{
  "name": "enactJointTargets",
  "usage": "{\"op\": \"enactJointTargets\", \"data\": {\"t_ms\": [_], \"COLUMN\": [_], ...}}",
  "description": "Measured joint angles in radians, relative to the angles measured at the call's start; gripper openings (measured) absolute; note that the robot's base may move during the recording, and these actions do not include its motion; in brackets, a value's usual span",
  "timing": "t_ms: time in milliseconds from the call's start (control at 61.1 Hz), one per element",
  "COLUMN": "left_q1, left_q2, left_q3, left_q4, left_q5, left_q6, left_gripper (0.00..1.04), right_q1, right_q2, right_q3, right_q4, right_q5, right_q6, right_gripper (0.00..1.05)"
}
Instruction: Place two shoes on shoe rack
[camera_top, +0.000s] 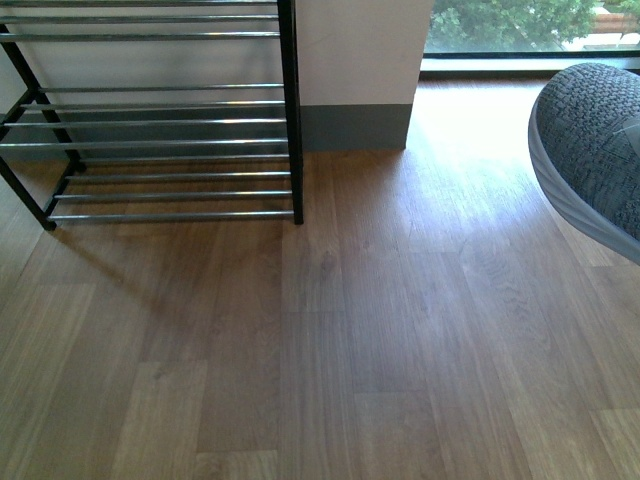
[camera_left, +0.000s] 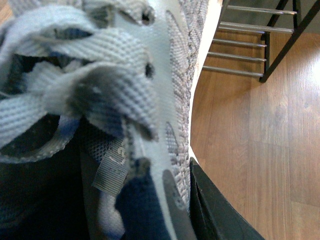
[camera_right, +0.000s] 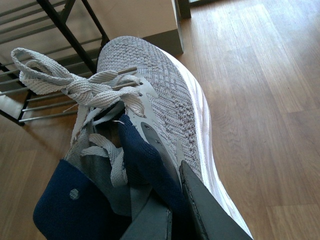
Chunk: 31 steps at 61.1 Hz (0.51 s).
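Right claw (camera_right: 167, 189) is clamped on the collar of the right-hand sneaker (camera_right: 165, 100), one dark finger (camera_right: 200, 210) down the outside and its partner tucked in against the navy lining. That pinch on the rim lets the shoe hang toe-forward with its white sole free to land flat. Over on the other side, the left claw (camera_left: 175, 200) has the left-hand sneaker (camera_left: 175, 60) so close to its camera that laces fill the view. Only one finger (camera_left: 212, 207) shows, pressed to the sidewall, but the shoe rides well clear of the floor (camera_left: 260, 150), so I call that a closed grip too. From the front, a grey knit toe (camera_top: 595, 140) pokes in at the right edge, up in the air; the right arm's shoe, I'd judge. The shoe rack (camera_top: 291, 110) stands ahead and to the left by the wall, no shoe on the rods in view. Both shoes are up, neither shelved yet. The next job is carrying them across and setting each sole over several rods, so nothing tips through the gaps.
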<state>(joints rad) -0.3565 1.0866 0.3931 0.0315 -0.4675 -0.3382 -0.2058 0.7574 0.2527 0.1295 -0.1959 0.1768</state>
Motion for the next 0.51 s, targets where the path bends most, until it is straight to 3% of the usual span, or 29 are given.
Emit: {"op": "enactJointTargets", "data": {"t_ms": [508], "left_q1": [0.000], "left_q2": [0.000], "left_q3": [-0.001], "left_q4": [0.000], "left_q5": [-0.005], "left_q6": [0.000], "left_gripper": [0.03], "right_q1": [-0.002], "right_q2": [0.000], "right_q3": [0.000], "right_q4": [0.000], "right_q5": [0.000], "right_q6": [0.004], "right_gripper": [0.01]}}
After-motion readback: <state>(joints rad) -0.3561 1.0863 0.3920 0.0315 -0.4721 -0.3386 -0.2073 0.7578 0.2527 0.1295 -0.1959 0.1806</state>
